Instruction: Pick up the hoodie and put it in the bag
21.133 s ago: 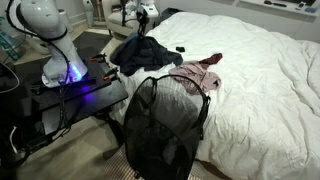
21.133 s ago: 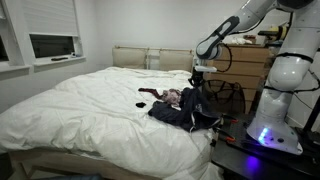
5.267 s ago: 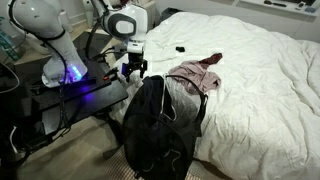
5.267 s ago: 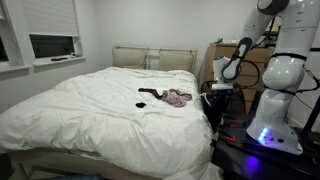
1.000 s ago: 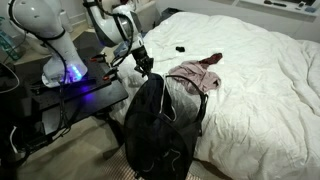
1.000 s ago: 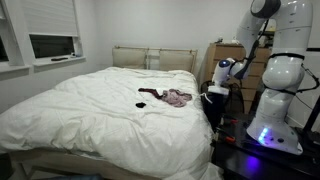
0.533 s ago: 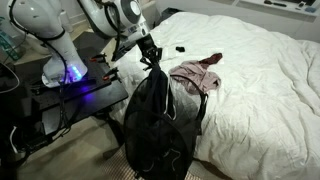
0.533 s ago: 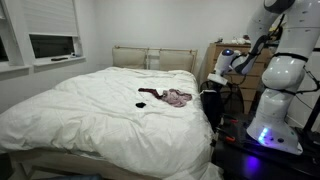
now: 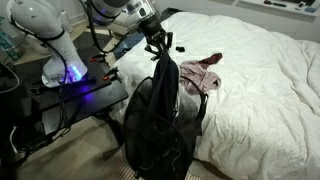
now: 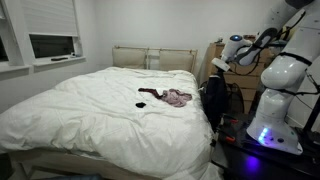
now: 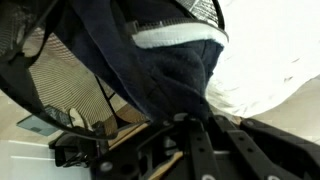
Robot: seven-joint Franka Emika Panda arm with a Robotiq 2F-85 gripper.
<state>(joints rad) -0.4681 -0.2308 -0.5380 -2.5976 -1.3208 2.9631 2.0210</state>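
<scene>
Dark navy hoodie (image 9: 163, 82) (limp, dangling)

Glossy white rounded arm (image 9: 38, 22), black end effector (image 9: 160, 48), blue-glowing base (image 9: 72, 72).

Before me a wide bed with a rumpled white duvet (image 10: 90, 105) fills the room, its pale padded headboard (image 10: 140, 57) against the far white wall (image 10: 150, 20). A white-framed window (image 10: 52, 46) is on the left, a light wooden dresser (image 10: 248, 78) on the right.

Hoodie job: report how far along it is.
Done: the hoodie is off the bed, gripped by the shut tool. In hand: it hangs from the tool, its lower part down inside the mesh bag. Left: lower the rest in and let go.
</scene>
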